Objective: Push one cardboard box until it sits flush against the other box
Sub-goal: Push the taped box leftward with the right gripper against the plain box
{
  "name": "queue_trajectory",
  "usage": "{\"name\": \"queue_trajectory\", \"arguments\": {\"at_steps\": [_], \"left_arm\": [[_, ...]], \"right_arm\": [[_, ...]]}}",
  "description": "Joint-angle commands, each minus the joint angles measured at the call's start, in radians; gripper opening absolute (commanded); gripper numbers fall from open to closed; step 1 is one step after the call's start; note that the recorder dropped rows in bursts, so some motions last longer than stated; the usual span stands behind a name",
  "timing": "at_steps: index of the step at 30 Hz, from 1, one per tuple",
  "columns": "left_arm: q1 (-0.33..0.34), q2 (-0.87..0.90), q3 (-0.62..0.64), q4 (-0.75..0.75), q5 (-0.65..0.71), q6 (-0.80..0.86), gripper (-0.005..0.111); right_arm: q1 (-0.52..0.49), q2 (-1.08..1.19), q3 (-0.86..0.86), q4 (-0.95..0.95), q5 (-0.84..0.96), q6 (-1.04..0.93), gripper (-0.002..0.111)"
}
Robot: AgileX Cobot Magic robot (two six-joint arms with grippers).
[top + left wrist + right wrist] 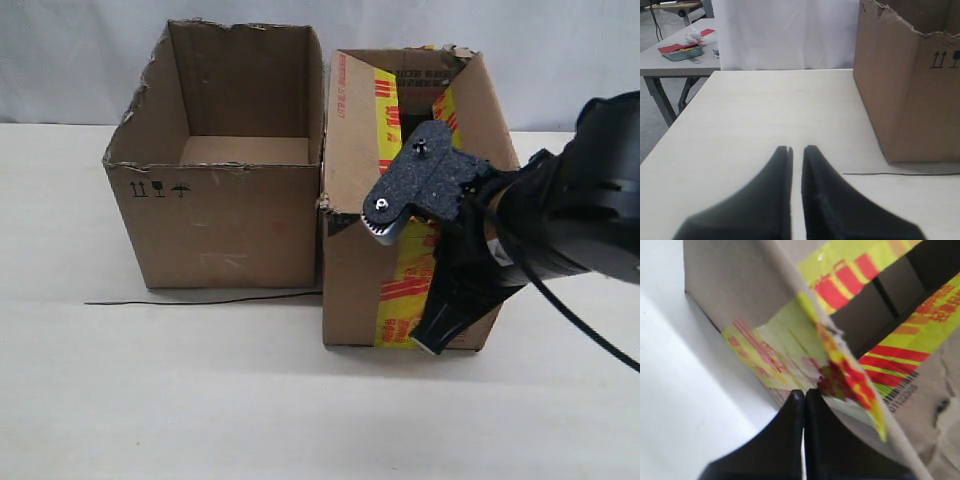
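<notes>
The cardboard box (350, 250) with yellow tape and red print stands right of the other box (220, 220), a plain open carton with torn rim. Their neighbouring walls look touching or nearly so, and the taped box sits nearer the front. My right gripper (432, 338) is shut, its tips low against the taped box's front right part. The right wrist view shows the shut tips (804, 392) at the taped wall (740, 285). My left gripper (796, 148) is shut with a hairline gap and holds nothing. It hovers over bare table, apart from the plain box (910, 100).
A thin black wire (200, 300) lies on the table in front of the plain box. A white backdrop (80, 60) closes the far side. Beyond the table's edge stands a grey side table (670, 65) with a teal tray.
</notes>
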Motion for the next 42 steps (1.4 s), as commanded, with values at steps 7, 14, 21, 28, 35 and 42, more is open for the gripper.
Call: {"name": "queue_trajectory", "arguments": {"at_steps": [7, 14, 21, 28, 35, 42], "left_arm": [[-0.008, -0.001, 0.002, -0.007, -0.012, -0.004, 0.000], [-0.008, -0.001, 0.002, -0.007, -0.012, -0.004, 0.000], [-0.008, -0.001, 0.002, -0.007, -0.012, -0.004, 0.000], [-0.008, -0.001, 0.002, -0.007, -0.012, -0.004, 0.000], [-0.008, -0.001, 0.002, -0.007, -0.012, -0.004, 0.000], [-0.008, -0.001, 0.002, -0.007, -0.012, -0.004, 0.000]], "right_arm": [[-0.040, 0.080, -0.006, -0.071, -0.004, 0.071, 0.000], [-0.138, 0.107, -0.021, -0.061, -0.096, 0.099, 0.000], [-0.140, 0.160, -0.063, -0.063, -0.135, 0.099, 0.000], [-0.140, 0.239, -0.148, -0.063, -0.147, 0.099, 0.000], [-0.140, 0.266, -0.184, -0.074, -0.038, 0.099, 0.000], [-0.138, 0.198, -0.184, -0.058, 0.024, 0.092, 0.000]]}}
